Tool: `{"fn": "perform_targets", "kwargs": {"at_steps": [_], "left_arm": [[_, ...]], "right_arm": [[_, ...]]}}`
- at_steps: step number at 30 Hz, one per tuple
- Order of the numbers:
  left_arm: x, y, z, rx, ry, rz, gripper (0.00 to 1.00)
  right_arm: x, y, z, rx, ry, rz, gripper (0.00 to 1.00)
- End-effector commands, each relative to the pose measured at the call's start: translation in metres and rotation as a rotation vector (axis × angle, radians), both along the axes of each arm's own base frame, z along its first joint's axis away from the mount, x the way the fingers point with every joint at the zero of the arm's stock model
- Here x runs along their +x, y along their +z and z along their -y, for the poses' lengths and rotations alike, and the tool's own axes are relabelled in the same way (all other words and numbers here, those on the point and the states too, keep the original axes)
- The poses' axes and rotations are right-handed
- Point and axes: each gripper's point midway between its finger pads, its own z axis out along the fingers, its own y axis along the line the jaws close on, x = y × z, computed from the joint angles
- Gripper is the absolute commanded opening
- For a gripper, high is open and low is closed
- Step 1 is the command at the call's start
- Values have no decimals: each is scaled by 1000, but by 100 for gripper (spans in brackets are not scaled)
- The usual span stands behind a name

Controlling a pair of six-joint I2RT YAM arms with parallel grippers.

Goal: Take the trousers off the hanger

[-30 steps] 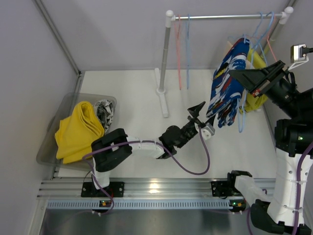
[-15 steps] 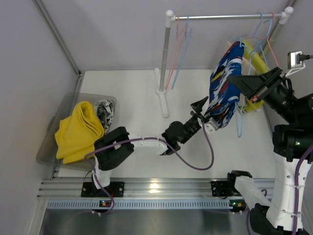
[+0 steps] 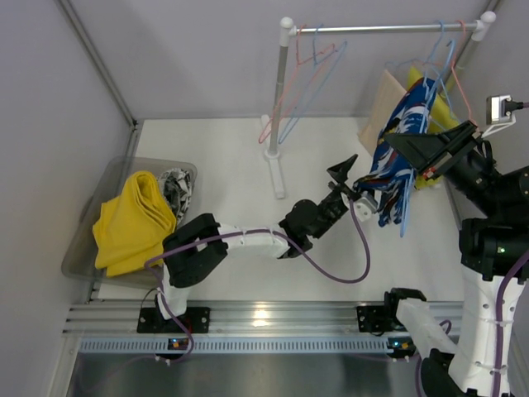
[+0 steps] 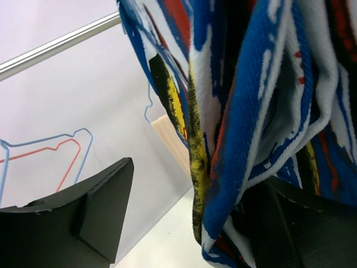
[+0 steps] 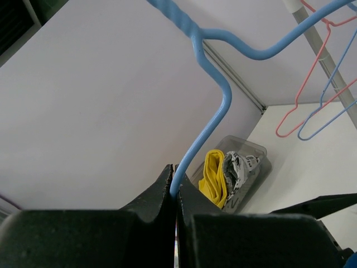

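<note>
The blue trousers (image 3: pixel 395 165) with white and red patches hang bunched on a blue hanger (image 3: pixel 405 217) at the right end of the rack. My right gripper (image 3: pixel 395 141) is shut on that hanger's wire (image 5: pixel 215 123), pinched between its fingertips in the right wrist view (image 5: pixel 176 173). My left gripper (image 3: pixel 354 184) is open at the trousers' lower edge. In its wrist view the cloth (image 4: pixel 268 111) hangs between the jaws and against the right finger. The yellow trousers (image 3: pixel 132 222) and the black-and-white print trousers (image 3: pixel 175 190) lie in the bin (image 3: pixel 78 256) at the left.
The rack's rail (image 3: pixel 380 29) runs along the back on a white post (image 3: pixel 279 99). Empty pink and blue hangers (image 3: pixel 302 91) swing from it. A beige board (image 3: pixel 382 107) and an olive-yellow cloth (image 3: pixel 438 99) hang behind the trousers. Walls close in at left and right.
The right gripper has stayed almost still, holding the hanger with the blue trousers. The left gripper has moved to the right. The empty hangers have swung left.
</note>
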Motion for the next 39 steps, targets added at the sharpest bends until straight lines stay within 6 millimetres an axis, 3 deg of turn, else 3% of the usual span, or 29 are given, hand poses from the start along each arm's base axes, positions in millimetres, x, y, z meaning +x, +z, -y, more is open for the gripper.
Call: {"fn": "perform_targets", "kwargs": {"at_steps": [1, 5, 10, 20, 31, 36, 39], "left_arm": [[-22, 31, -5, -80, -40, 34, 80], [-31, 12, -3, -41, -55, 18, 80], [-28, 7, 1, -45, -46, -9, 81], [-25, 41, 3, -140, 3, -10, 85], [-25, 90, -3, -230, 21, 42, 77], [-29, 88, 0, -219, 1, 37, 84], [-37, 74, 4, -183, -20, 19, 92]], "right_arm": [[-18, 41, 2, -27, -39, 229, 0], [-23, 58, 2, 3, -34, 277, 0], [-27, 62, 4, 22, -49, 282, 0], [-22, 50, 5, 42, -53, 245, 0], [-23, 38, 4, 21, -46, 229, 0], [-21, 38, 5, 30, -52, 228, 0], [-20, 44, 5, 41, -53, 241, 0]]}}
